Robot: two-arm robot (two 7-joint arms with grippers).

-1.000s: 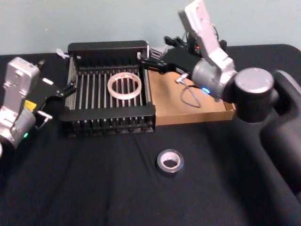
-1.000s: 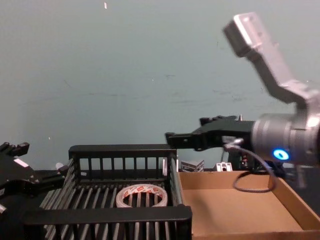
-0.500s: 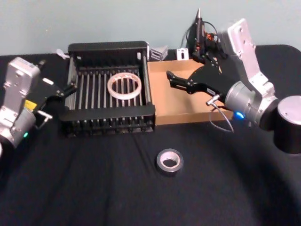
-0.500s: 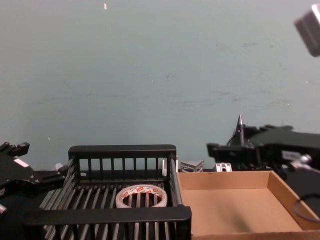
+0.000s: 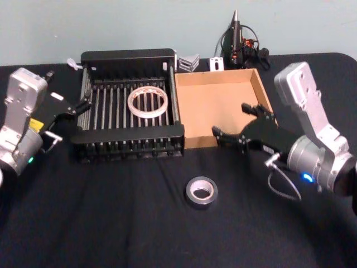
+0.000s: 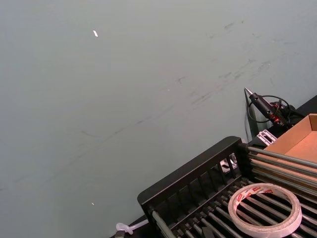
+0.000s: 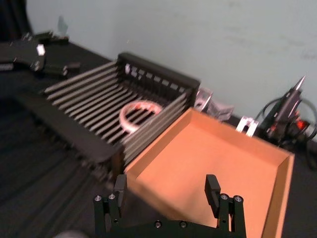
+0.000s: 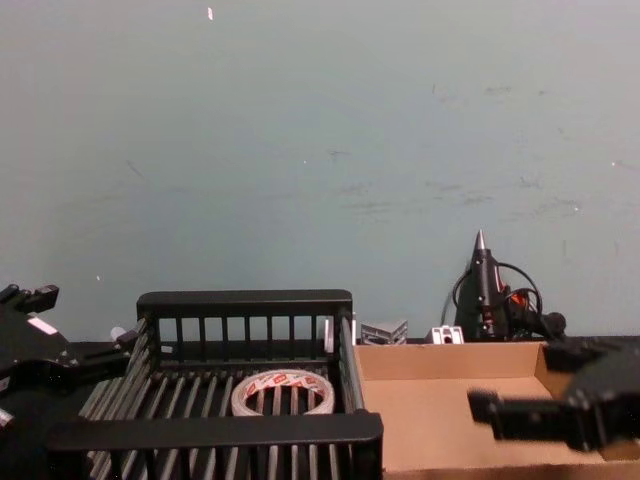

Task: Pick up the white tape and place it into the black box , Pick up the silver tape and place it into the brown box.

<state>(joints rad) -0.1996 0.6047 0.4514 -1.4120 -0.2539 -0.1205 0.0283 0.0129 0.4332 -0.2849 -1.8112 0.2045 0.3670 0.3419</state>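
the right gripper point(image 5: 244, 125) has its jaws spread wide with nothing between them, hanging over the front right corner of the brown box point(image 5: 220, 111). in the right wrist view the two black fingers point(image 7: 213, 187) stand well apart, framing the tray's tan floor point(image 7: 218, 158), and in the chest view the same gripper point(image 8: 525, 395) sits low in front of the box's near wall point(image 8: 430, 440).

the left gripper point(image 5: 78, 107) rests just outside the left wall of the black box point(image 5: 131, 137), near the surface's left edge; its jaws are spread wide and hold nothing. in the chest view it point(image 8: 75, 365) shows beside the crate's left rim point(image 8: 245, 300).

the white tape point(image 5: 148, 102) lies flat on the slatted bottom of the black box, toward its right side; the red print on its core shows in the chest view point(image 8: 285, 392) and the left wrist view point(image 6: 265, 208), where the crate's barred back wall point(image 6: 193, 173) stands behind it.

the silver tape point(image 5: 201, 191) lies flat on the black surface point(image 5: 111, 223), toward the front edge, well apart from both boxes and nearer the right gripper than the left.

the two boxes stand side by side, touching, toward the back of the surface. a black tool with cables point(image 5: 239, 42) stands at the back edge behind the brown box.
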